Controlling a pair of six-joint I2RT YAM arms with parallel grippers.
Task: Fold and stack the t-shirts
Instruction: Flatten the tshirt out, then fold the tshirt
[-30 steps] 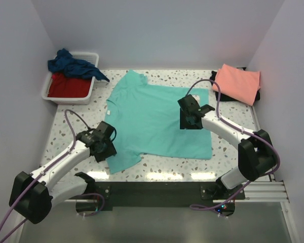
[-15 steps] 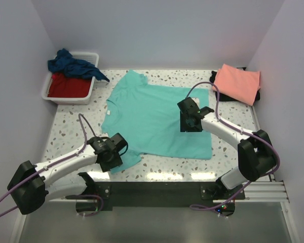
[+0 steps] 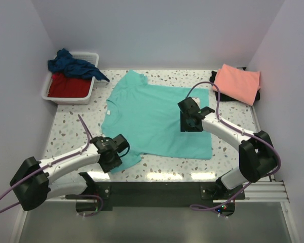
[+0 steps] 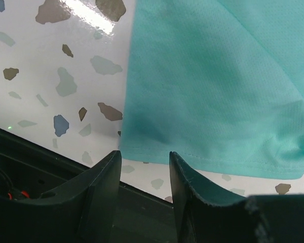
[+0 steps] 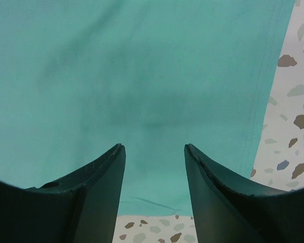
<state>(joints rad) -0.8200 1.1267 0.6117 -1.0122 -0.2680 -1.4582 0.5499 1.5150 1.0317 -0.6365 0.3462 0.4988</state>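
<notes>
Nearest the arms' bases, the left gripper (image 3: 113,160) (image 4: 144,154) sits low over the near edge of the white speckled terrazzo table (image 3: 71,129). Its two dark fingers (image 4: 102,192) stand partly apart. The stitched hem of the near sleeve lies right at their tips, and nothing is clamped between them. It cannot be told whether the tips touch the cloth.

That sleeve belongs to the turquoise-teal short-sleeved cloth t-shirt (image 3: 152,119). The shirt is spread flat across the middle of the table, with its long axis running left to right. Its collar points to the left and its straight bottom hem to the right. One sleeve reaches toward the near edge and the other toward the far edge. No print or lettering that can be read shows on the cloth in any view.

Farther in, the right gripper (image 3: 189,123) (image 5: 154,147) hangs over the shirt's body, near the hem end. Its fingers are spread wide with only flat teal cloth showing between them, and it grips nothing. Contact with the cloth cannot be judged.

At the far left stands a white rectangular plastic tub (image 3: 95,81). In it lies a red t-shirt (image 3: 68,87), with a crumpled navy blue t-shirt (image 3: 73,66) heaped on top and spilling over the rim. At the far right corner a folded salmon-pink t-shirt (image 3: 238,81) rests on a black t-shirt (image 3: 213,77), of which only the edges show.
</notes>
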